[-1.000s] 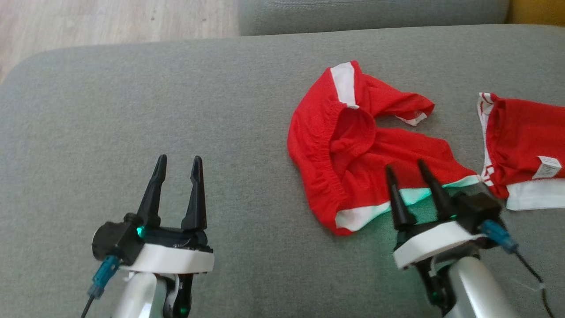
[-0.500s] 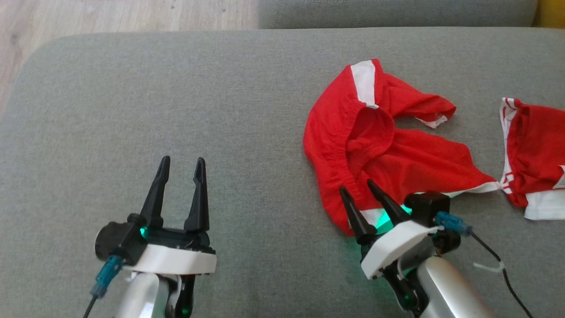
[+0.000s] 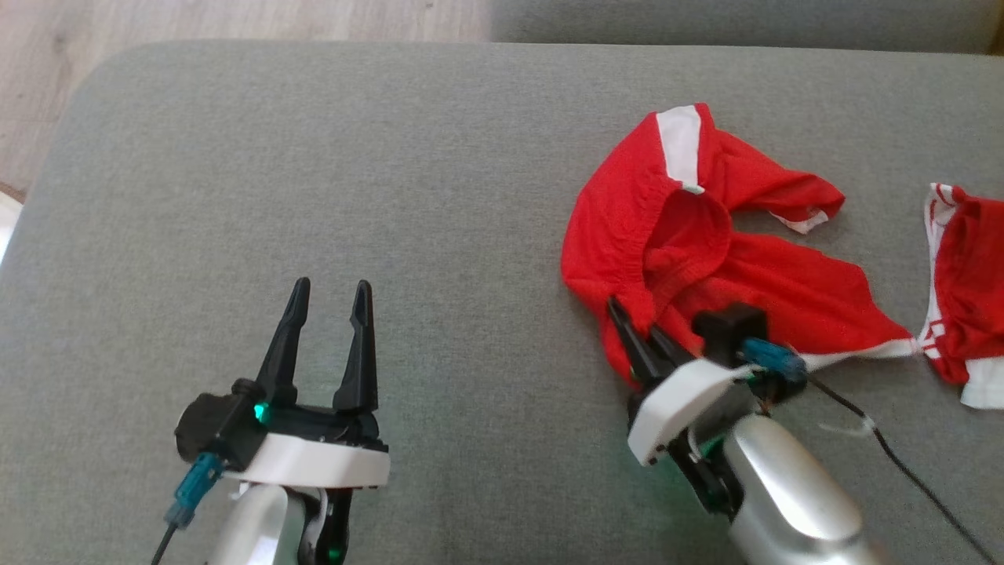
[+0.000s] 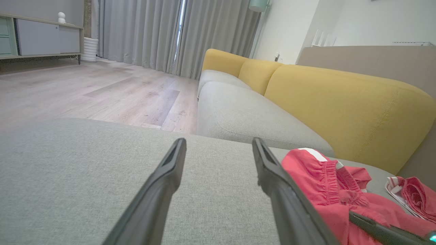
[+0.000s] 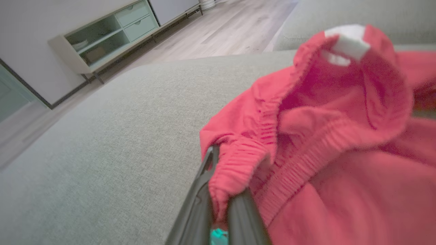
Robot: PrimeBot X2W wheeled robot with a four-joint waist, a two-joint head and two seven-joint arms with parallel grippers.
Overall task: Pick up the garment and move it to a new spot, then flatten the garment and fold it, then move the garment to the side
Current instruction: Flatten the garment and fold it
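Right gripper (image 3: 630, 320) clamped on red shorts (image 3: 753, 275) at near waistband (image 5: 238, 163), cloth lying toward right edge of cushion (image 3: 314, 157); left gripper (image 3: 332, 284) open, well apart.

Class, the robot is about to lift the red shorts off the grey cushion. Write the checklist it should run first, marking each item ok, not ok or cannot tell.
1. Right hand shut on the red shorts: ok, a waistband fold is pinched between its fingers.
2. Grip deep enough for a lift: cannot tell, only a small fold of the elastic edge is caught.
3. Left hand open and apart from the cloth: ok.
4. Shorts free of the second red garment: cannot tell, a hem tip meets its edge.
5. Room on the grey cushion for a new spot: ok, bare fabric around the left hand.
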